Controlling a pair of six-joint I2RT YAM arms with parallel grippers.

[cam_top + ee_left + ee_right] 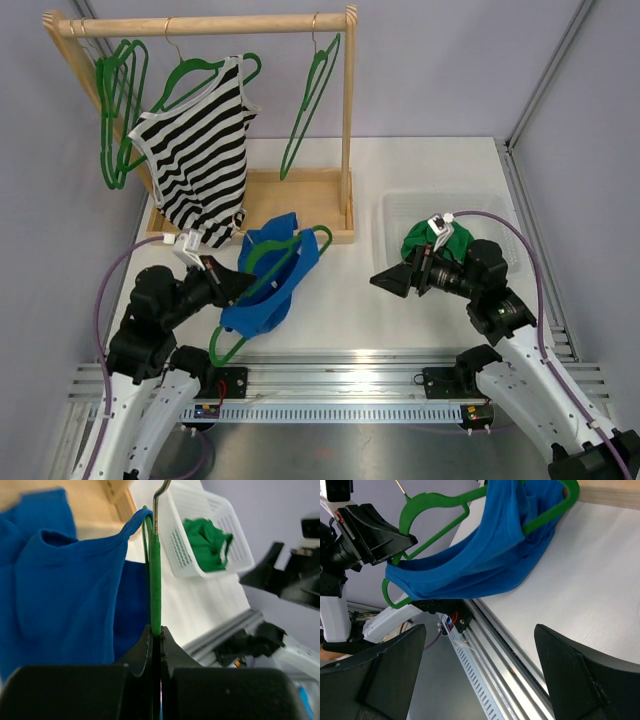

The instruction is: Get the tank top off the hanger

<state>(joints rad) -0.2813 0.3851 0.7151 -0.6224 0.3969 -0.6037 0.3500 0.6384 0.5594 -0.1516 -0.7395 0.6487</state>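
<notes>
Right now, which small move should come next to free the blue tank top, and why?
Probably move the open right gripper toward the blue fabric tank top: the left gripper is shut on the green plastic hanger, while the right grips nothing.

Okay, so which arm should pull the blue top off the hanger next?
The right. The left gripper is shut on the green hanger, holding it up, while the right gripper is open, empty and pointed at the blue top.

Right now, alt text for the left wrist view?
The left gripper is shut on one shoulder of a green hanger, with a blue tank top draped from it at left. Behind, a white basket holds a green garment.
</notes>
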